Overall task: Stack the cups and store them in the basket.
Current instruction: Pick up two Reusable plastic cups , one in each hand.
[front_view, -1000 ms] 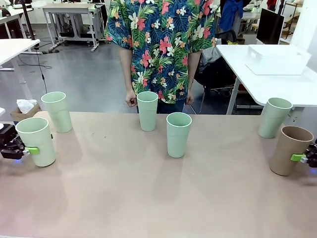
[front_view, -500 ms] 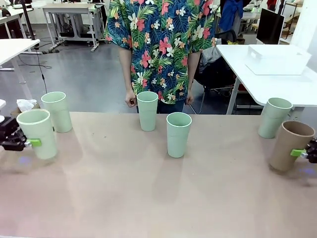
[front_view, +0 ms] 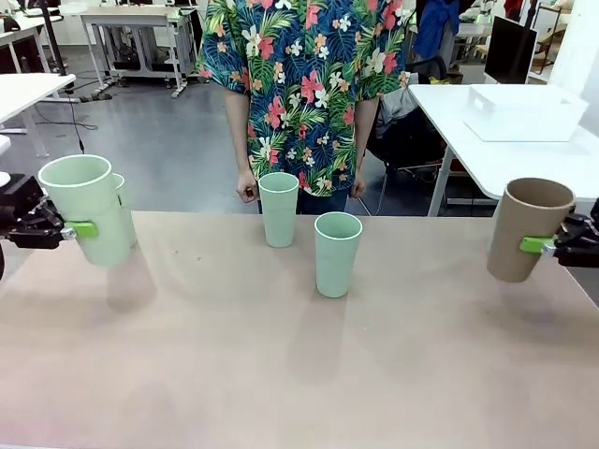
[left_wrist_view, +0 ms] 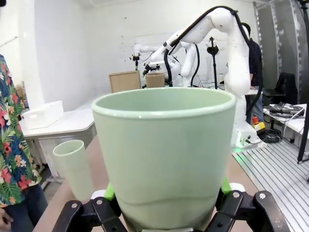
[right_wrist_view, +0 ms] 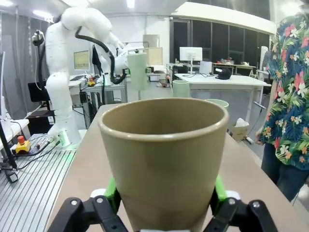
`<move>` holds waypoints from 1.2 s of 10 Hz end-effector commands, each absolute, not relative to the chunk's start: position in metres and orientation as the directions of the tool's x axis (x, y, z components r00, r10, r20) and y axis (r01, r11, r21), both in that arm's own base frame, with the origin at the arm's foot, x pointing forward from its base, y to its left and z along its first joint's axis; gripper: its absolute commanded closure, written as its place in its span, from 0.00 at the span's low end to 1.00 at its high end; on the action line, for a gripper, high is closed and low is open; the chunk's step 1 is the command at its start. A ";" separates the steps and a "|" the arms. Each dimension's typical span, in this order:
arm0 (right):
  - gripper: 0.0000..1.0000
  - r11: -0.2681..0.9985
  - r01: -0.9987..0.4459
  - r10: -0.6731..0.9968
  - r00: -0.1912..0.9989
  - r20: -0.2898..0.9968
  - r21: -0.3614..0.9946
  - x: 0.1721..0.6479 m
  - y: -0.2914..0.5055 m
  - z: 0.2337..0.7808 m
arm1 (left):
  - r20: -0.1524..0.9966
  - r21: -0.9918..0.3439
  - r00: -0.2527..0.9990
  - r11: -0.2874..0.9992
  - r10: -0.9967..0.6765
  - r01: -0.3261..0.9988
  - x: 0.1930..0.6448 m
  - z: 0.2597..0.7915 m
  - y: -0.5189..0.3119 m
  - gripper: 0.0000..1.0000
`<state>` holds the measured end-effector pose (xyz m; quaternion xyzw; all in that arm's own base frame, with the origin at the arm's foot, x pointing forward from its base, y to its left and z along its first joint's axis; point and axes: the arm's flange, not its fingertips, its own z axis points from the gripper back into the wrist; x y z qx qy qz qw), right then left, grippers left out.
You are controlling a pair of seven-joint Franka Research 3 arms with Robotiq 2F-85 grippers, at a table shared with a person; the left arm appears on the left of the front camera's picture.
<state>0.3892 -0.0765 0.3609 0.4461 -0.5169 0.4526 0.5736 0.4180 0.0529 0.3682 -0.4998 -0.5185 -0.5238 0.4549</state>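
My left gripper (front_view: 80, 228) is shut on a mint green cup (front_view: 86, 208) and holds it upright above the table's left end. That cup (left_wrist_view: 164, 159) looms large in the left wrist view. A second mint cup (front_view: 124, 210) peeks out just behind it. Two more mint cups (front_view: 278, 208) (front_view: 337, 253) stand mid-table near the person. At the right end my right gripper (front_view: 540, 245) is shut on the brown cup (front_view: 526, 229), raised and slightly tilted, also close up (right_wrist_view: 164, 154) in the right wrist view. The white basket (front_view: 524, 112) sits on the white side table at the back right.
A person in a flowered shirt (front_view: 299, 84) stands at the far edge, hands down by the sides. A white side table (front_view: 524, 164) stands behind the right end. The near half of the tan table (front_view: 299, 374) is bare.
Both arms have lifted their cups off the table. The mint cup rose at the left in front of another cup; the brown cup rose and shifted left, covering the mint cup behind it.
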 end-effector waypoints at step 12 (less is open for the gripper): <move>0.13 0.264 -0.964 0.086 0.053 0.995 0.029 0.371 -0.056 0.380 | 0.999 0.009 -0.012 0.064 0.049 0.998 0.383 0.381 0.031 0.14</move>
